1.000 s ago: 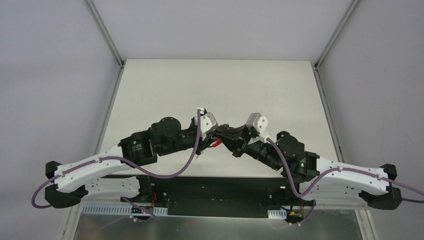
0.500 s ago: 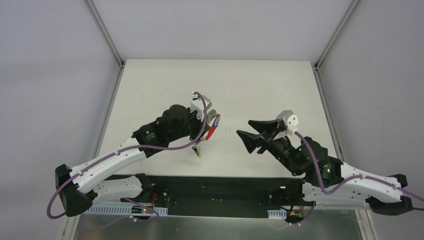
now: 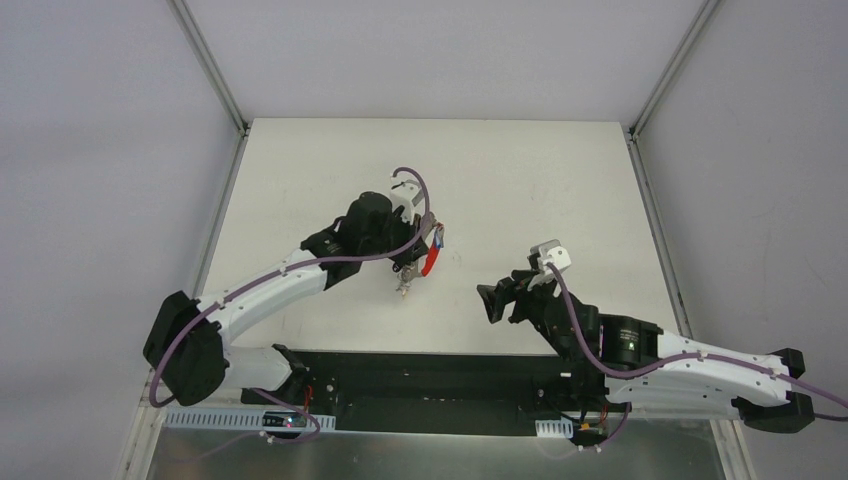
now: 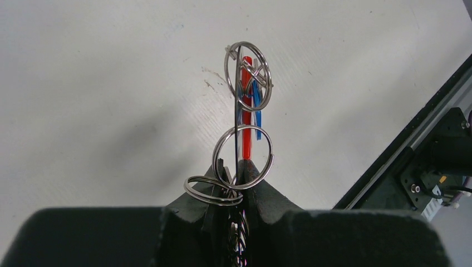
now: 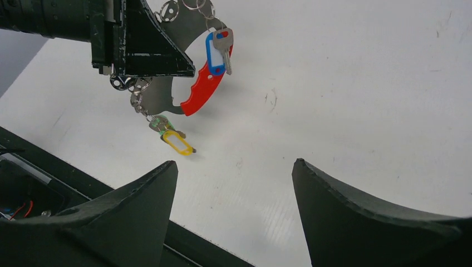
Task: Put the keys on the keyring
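My left gripper (image 3: 418,248) is shut on the keyring (image 3: 431,258), a thin silvery loop with a curved red section, and holds it above the table. In the left wrist view the red section (image 4: 246,133) and several steel split rings (image 4: 243,157) stand up out of the closed jaws (image 4: 234,165). The right wrist view shows a blue-headed key (image 5: 217,50) on the keyring (image 5: 201,92), with green and yellow keys (image 5: 177,142) dangling lower. My right gripper (image 3: 503,290) is open and empty, off to the right of the keyring; its jaws (image 5: 235,164) stand wide.
The white table (image 3: 550,180) is bare beyond the arms. A black rail (image 3: 440,375) with wiring runs along the near edge. Metal posts rise at the far corners.
My right gripper opened, let go and drew back to the right and nearer its base. My left arm swung down and farther out, carrying the keyring and keys.
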You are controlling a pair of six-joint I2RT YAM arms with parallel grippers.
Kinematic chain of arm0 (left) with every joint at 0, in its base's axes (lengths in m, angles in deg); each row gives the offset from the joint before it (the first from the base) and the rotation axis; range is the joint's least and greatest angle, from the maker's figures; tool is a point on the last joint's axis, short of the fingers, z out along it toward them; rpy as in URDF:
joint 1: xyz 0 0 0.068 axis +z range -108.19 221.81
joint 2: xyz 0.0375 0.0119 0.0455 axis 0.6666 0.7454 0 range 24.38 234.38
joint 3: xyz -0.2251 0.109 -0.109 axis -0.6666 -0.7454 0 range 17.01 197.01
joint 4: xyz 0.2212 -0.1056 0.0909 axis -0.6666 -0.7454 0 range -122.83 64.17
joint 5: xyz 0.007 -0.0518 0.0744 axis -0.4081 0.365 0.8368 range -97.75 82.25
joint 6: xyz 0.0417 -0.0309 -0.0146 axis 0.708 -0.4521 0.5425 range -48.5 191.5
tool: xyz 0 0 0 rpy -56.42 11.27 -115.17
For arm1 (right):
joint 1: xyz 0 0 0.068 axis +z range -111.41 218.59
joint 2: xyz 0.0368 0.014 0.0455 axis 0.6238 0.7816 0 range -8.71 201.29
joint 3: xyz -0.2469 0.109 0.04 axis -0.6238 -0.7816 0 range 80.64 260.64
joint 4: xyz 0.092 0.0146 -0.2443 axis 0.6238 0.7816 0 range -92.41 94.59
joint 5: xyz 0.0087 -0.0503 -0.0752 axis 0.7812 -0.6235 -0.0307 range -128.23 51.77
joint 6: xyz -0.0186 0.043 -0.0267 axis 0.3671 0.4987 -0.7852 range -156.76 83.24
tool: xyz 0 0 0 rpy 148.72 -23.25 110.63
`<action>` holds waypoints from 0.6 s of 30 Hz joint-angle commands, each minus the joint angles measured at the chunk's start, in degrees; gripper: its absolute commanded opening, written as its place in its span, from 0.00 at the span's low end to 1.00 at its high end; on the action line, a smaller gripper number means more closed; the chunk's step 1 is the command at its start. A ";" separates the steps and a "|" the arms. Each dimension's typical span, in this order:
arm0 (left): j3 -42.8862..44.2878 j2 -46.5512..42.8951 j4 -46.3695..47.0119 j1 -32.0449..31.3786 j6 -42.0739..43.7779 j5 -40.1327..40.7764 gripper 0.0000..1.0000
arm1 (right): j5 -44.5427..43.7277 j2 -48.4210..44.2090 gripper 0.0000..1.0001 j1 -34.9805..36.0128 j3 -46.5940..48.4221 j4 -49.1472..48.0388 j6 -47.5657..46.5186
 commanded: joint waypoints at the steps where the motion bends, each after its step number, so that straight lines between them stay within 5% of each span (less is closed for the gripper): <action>1: 2.24 5.78 7.33 1.00 -3.41 -5.51 0.00 | 0.03 3.25 0.79 -0.78 1.89 6.56 10.59; 11: 8.88 21.93 10.68 2.38 -4.26 -10.10 0.01 | 3.71 4.27 0.80 -1.24 -0.37 7.80 13.40; 18: 11.27 27.64 10.30 2.64 -3.39 -10.27 0.30 | 4.21 2.07 0.82 -1.72 -2.29 7.27 12.78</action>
